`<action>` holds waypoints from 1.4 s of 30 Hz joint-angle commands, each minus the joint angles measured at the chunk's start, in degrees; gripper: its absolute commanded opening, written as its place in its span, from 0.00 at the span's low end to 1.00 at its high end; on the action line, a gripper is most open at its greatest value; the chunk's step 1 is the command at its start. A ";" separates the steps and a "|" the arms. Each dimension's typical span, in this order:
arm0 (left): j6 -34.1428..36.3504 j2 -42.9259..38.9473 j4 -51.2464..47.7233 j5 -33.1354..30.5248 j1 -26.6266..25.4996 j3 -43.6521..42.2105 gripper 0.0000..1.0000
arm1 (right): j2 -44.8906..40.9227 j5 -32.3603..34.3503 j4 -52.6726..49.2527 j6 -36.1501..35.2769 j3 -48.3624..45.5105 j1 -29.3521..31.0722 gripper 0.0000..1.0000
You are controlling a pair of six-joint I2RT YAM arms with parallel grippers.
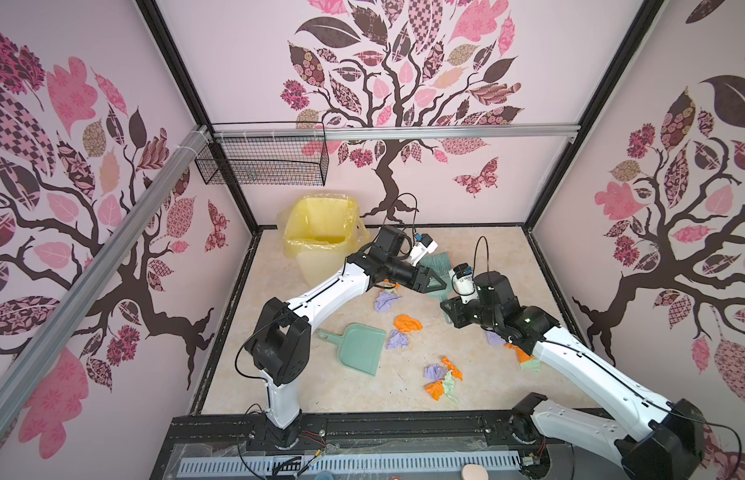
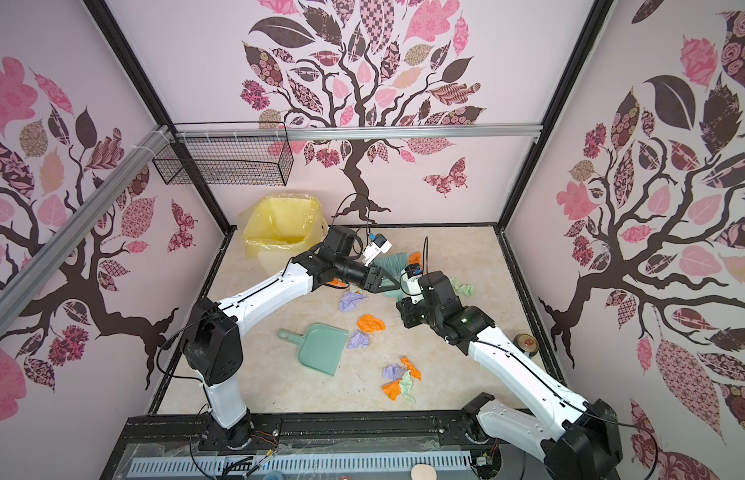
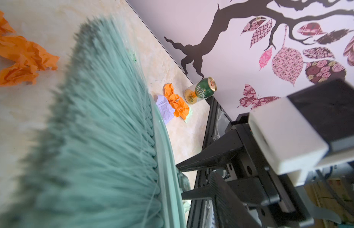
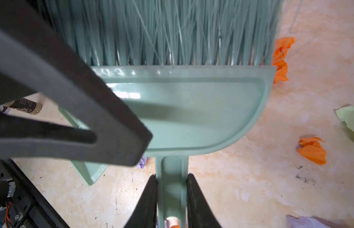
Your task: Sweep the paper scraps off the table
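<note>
My right gripper (image 4: pixel 172 177) is shut on the handle of a teal brush (image 1: pixel 438 262), whose bristles are held up off the table (image 1: pixel 499 257) at the back. My left gripper (image 1: pixel 439 286) straddles the brush head. One of its fingers (image 4: pixel 83 108) lies over the brush's back, and a gap shows between that finger (image 3: pixel 221 197) and the plastic. Its other finger is hidden by bristles. Paper scraps lie around: orange (image 1: pixel 406 323), lilac (image 1: pixel 398 340), and a mixed cluster (image 1: pixel 441 378). More paper scraps lie by the right arm (image 1: pixel 518 353) and behind the brush (image 2: pixel 462 286).
A teal dustpan (image 1: pixel 358 347) lies flat left of the middle, handle pointing left. A yellow-lined bin (image 1: pixel 321 232) stands at the back left. A drinks can (image 2: pixel 528 344) stands by the right wall. A wire basket (image 1: pixel 262 162) hangs above the bin.
</note>
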 commanded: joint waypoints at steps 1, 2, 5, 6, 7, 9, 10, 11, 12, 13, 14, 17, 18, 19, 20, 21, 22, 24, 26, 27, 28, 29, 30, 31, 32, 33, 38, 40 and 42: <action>1.39 -0.17 -0.52 -0.10 0.00 2.49 0.43 | 0.26 0.81 1.60 0.55 1.56 0.64 0.19; 1.52 -0.26 -0.58 0.08 0.01 2.29 0.37 | 0.26 0.87 1.58 0.63 1.48 0.69 0.19; 1.99 -0.35 -0.95 0.50 -0.01 1.95 0.15 | 0.05 0.90 1.73 0.82 1.37 0.78 0.19; 2.26 -0.46 -1.17 0.43 -0.02 1.85 0.09 | -0.01 0.90 1.75 0.98 1.22 0.80 0.19; 2.37 -0.55 -1.29 0.32 -0.05 1.63 0.05 | -0.15 0.99 1.84 1.02 1.12 0.88 0.19; 2.57 -0.90 -1.20 0.24 0.01 1.17 0.03 | -0.31 1.08 1.84 1.10 1.00 1.05 0.19; 2.57 -1.18 -1.16 0.26 -0.08 0.89 0.02 | -0.42 1.15 1.76 1.24 0.95 1.12 0.19; 2.57 -1.31 -0.98 0.23 -0.05 0.80 0.01 | -0.50 1.17 1.76 1.30 0.89 1.12 0.19; 2.57 -1.50 -1.06 0.30 -0.06 0.60 0.00 | -0.57 1.23 1.71 1.44 0.87 1.12 0.19; 2.54 -1.66 -1.25 0.41 -0.02 0.58 0.00 | -0.74 1.33 1.73 1.70 0.78 1.12 0.25; 2.62 -1.84 -1.40 0.51 -0.07 0.51 0.00 | -1.07 1.43 1.92 2.11 0.69 1.10 0.32; 3.02 -2.73 -2.00 1.51 0.38 -0.16 0.00 | -3.70 0.12 4.86 4.02 -1.55 1.14 0.54; 2.66 -3.26 -1.54 2.11 0.73 -0.70 0.00 | -5.01 -0.62 6.34 4.79 -2.67 1.11 0.59; 1.92 -3.96 -0.65 2.68 1.25 -1.49 0.00 | -7.08 -1.47 8.45 5.73 -4.28 1.07 0.63; 0.67 -4.62 0.48 3.23 2.06 -2.47 0.00 | -9.34 -2.46 10.91 7.04 -6.32 1.12 0.65; -0.95 -5.34 2.28 3.90 2.86 -3.56 0.00 | -11.63 -3.10 13.32 8.20 -8.27 1.13 0.67; -3.48 -6.21 5.22 4.93 4.01 -4.96 0.00 | -14.29 -3.60 16.63 9.81 -10.62 1.08 0.70; -8.59 -7.87 11.16 7.08 6.40 -7.84 0.00 | -19.33 -4.08 23.15 13.51 -15.58 1.14 0.76; -15.40 -10.03 19.58 8.55 8.67 -11.54 0.00 | -23.45 -4.98 30.72 17.36 -20.28 1.08 0.79; -18.42 -11.13 22.80 9.17 9.46 -13.15 0.00 | -24.76 -5.44 34.23 18.80 -22.08 1.10 0.79; -21.86 -12.49 27.01 9.33 10.13 -15.06 0.00 | -25.78 -6.21 38.70 20.56 -24.04 1.10 0.79; -24.95 -13.96 30.77 9.00 10.62 -17.08 0.00 | -26.52 -6.85 43.36 22.42 -26.06 1.09 0.79; -27.05 -15.42 33.79 8.13 10.81 -18.72 0.00 | -26.93 -7.31 47.64 24.15 -27.66 1.09 0.79; -29.02 -17.30 36.33 6.71 10.82 -20.48 0.00 | -26.94 -7.57 53.58 26.33 -29.71 1.05 0.79; -30.61 -19.22 38.47 5.42 10.83 -22.41 0.00 | -26.54 -7.54 59.38 28.57 -31.55 1.12 0.80; -31.96 -20.79 40.39 4.17 10.87 -23.91 0.00 | -25.73 -7.33 64.24 30.43 -32.90 1.03 0.80; -38.78 -26.39 48.52 -2.21 10.77 -30.13 0.00 | -14.56 -6.02 89.13 40.08 -36.52 1.06 0.79; -40.13 -27.08 49.29 -4.41 10.73 -31.17 0.00 | -9.80 -5.49 97.17 43.27 -36.53 1.06 0.79; -40.51 -27.48 48.93 -5.64 10.65 -31.73 0.00 | -5.52 -5.12 103.73 46.03 -35.94 1.08 0.78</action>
